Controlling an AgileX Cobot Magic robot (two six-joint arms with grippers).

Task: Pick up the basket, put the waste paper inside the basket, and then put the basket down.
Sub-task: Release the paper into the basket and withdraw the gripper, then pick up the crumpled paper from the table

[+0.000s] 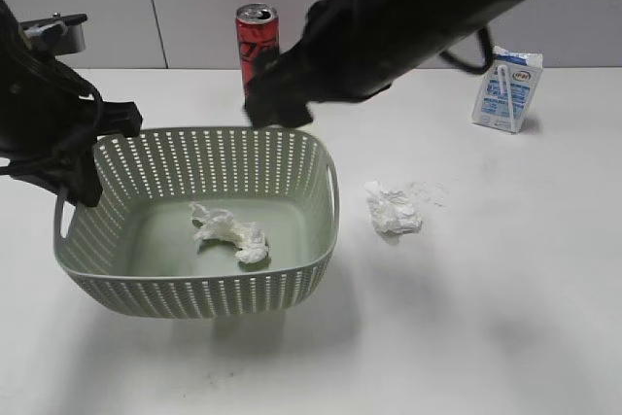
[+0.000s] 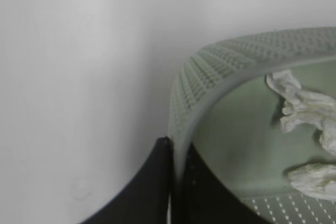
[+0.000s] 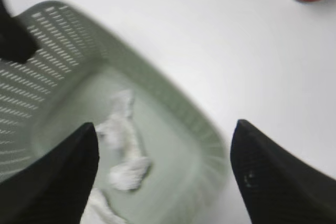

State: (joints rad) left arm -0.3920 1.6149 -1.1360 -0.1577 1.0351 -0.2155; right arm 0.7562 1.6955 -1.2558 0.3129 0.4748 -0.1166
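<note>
basket (image 1: 209, 284) nearest, long axis left-right, tilted with left end raised, mouth upward, holding paper wads (image 1: 229, 232); left gripper (image 2: 176, 182) clamped on its rim; right gripper (image 3: 163, 174) spread wide above; another wad (image 1: 394, 211) on table (image 1: 486, 318).

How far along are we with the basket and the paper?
Partway. The left claw grips the basket by its rim, with paper wads already inside. The right claw is open and empty above it. One wad remains on the table; setting the basket down comes last.
</note>
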